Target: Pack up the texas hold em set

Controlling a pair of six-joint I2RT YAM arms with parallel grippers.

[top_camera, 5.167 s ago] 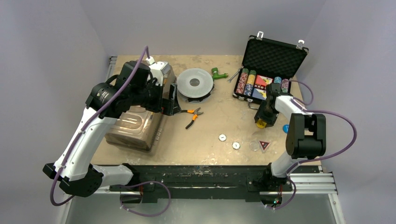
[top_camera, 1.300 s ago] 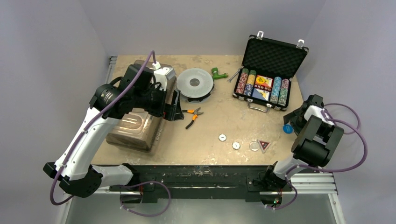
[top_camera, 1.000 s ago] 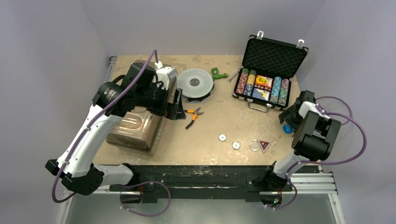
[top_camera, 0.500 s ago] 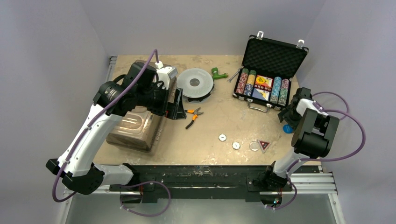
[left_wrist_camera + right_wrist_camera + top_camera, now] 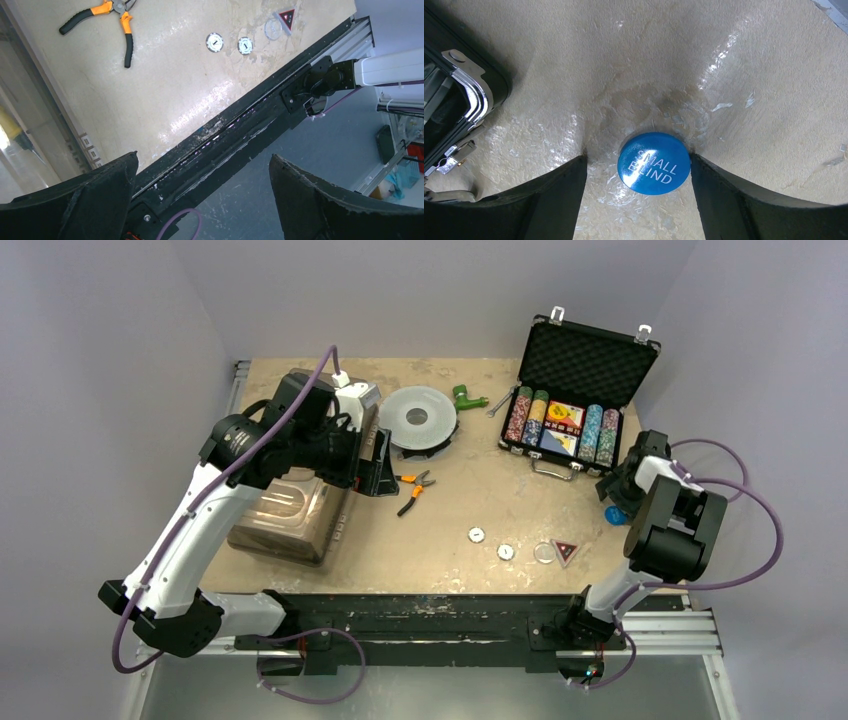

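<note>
Hovering just right of the open briefcase [image 5: 575, 410] in the overhead view, the right end effector [image 5: 617, 495] sits over a blue button [image 5: 613, 517]. The left end effector [image 5: 380, 468] hangs well left of the briefcase, out of the way.

From the left wrist, its fingers are spread and hold nothing.

From the right wrist, spread fingers flank the blue button, lettered SMALL BLIND, which lies flat on the surface [image 5: 749, 60] near the briefcase's corner. They look set to pinch it.

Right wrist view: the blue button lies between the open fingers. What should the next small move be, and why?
Probably close the right gripper on the blue button. It lies flat on the table between the open fingers, nearer one side, and is not yet in the case.
</note>
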